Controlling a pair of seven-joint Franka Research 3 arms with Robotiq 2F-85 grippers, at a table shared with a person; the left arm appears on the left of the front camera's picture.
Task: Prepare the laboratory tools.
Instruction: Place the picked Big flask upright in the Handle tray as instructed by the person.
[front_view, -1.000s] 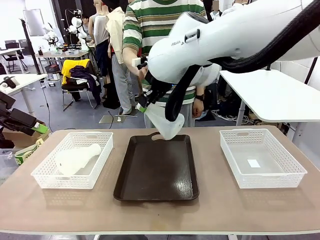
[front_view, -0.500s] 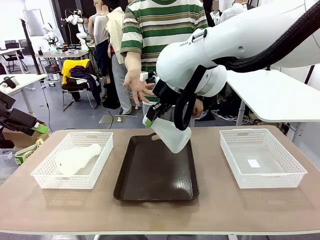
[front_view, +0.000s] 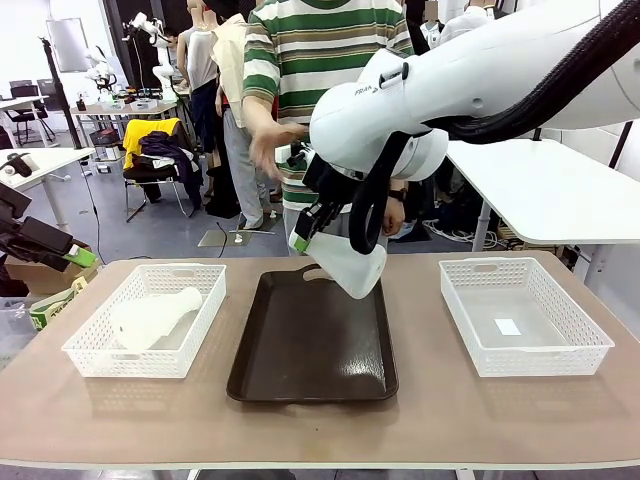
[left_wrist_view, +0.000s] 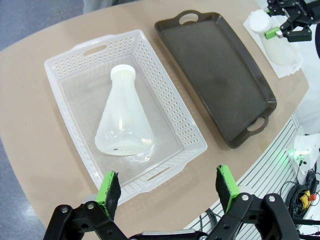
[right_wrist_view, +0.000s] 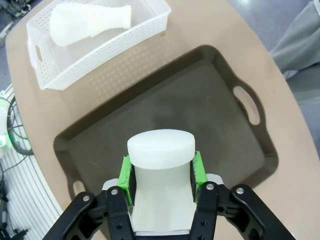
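Front view: right tool (front_view: 303, 232) pinching flask (front_view: 350, 265) neck, over tray (front_view: 310, 350).
Left tool (left_wrist_view: 169, 187): spread, above basket (left_wrist_view: 180, 125) holding second flask (left_wrist_view: 122, 120).
Behind: person's hand (front_view: 270, 140).

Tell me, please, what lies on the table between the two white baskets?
The dark brown tray lies between them, as the front view shows.

Robotics lab, white worktables (front_view: 545, 185), cluttered chair (front_view: 155, 150)
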